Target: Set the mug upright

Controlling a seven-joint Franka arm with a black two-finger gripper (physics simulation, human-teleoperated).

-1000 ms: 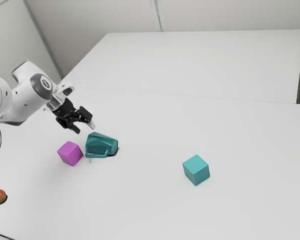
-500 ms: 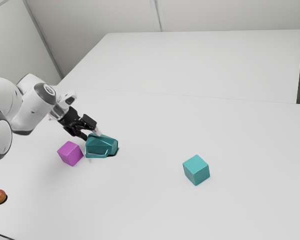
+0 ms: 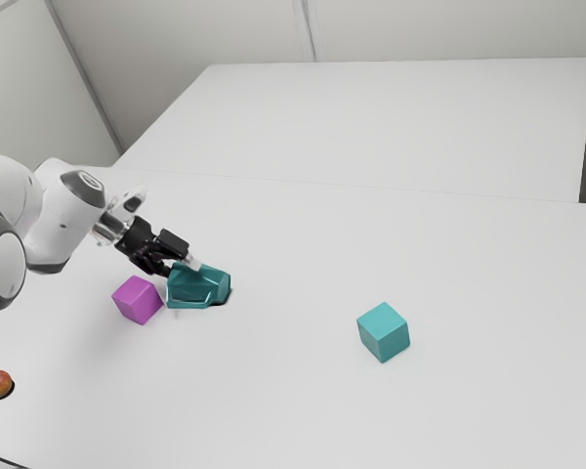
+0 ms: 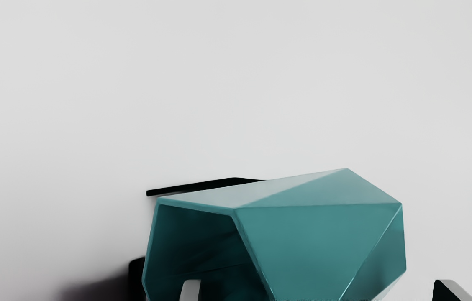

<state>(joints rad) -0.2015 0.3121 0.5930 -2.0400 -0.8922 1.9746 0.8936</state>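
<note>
Mug [image 3: 198,284] is lying on its side at the exterior frame's middle left, the wide-open, empty gripper [image 4: 319,289] apparently setting up the grasp and needing to close firmly before tipping it upright.

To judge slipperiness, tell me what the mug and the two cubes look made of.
The mug: perhaps glazed ceramic or hard plastic, smooth and satin; a pale sheen lies on its facets. The purple cube and teal cube: possibly plastic or painted wood, matte; flat, even colour without bright highlights.
</note>
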